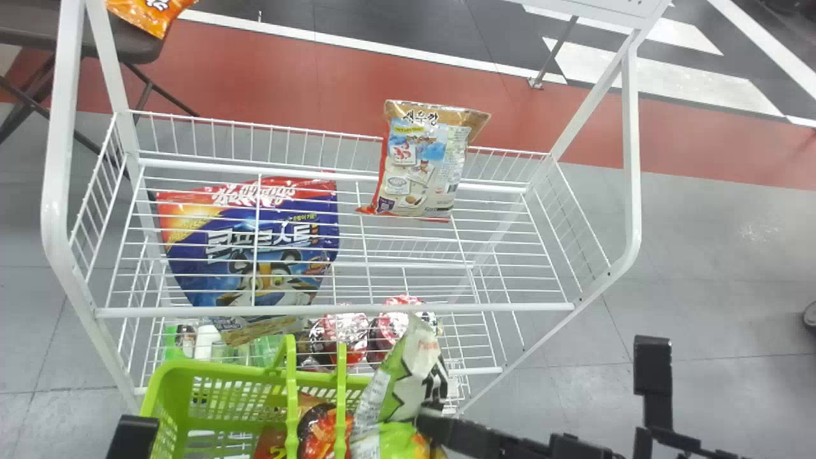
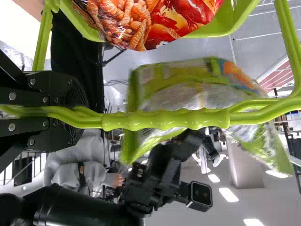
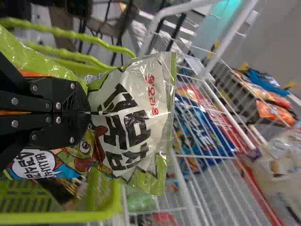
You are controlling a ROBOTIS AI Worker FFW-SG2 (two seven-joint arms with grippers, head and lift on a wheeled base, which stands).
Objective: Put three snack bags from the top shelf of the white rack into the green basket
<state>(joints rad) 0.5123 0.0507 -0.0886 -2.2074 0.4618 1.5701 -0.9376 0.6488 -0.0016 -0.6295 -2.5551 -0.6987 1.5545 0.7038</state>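
The white rack fills the middle of the head view, slanting slightly. On its top shelf, right of centre in the frame, a beige snack bag stands on the wires near the back rail, its top edge rising above that rail.

The green basket sits at the bottom of the frame, left of centre, in front of the rack. Inside it, around the bottom centre, lies a red-orange snack bag, partly behind the handles.

The right arm comes in from the lower right, and its tool is clenched on a green-and-white snack bag. The fingertips pinch the packet together, and the bag hangs over the right end of the basket, its pale end tilted up and slightly to the right.

The left arm shows as a black piece at the lower left edge of the frame. In the left wrist view the left tool is closed around the basket's green handle, one finger on either side.

Left of centre, seen through the top-shelf wires, is a blue-and-red bag with a cartoon animal on it. Foil-lidded cups stand on a lower shelf, below the centre of the frame. In the upper left corner an orange bag lies on a brown surface.
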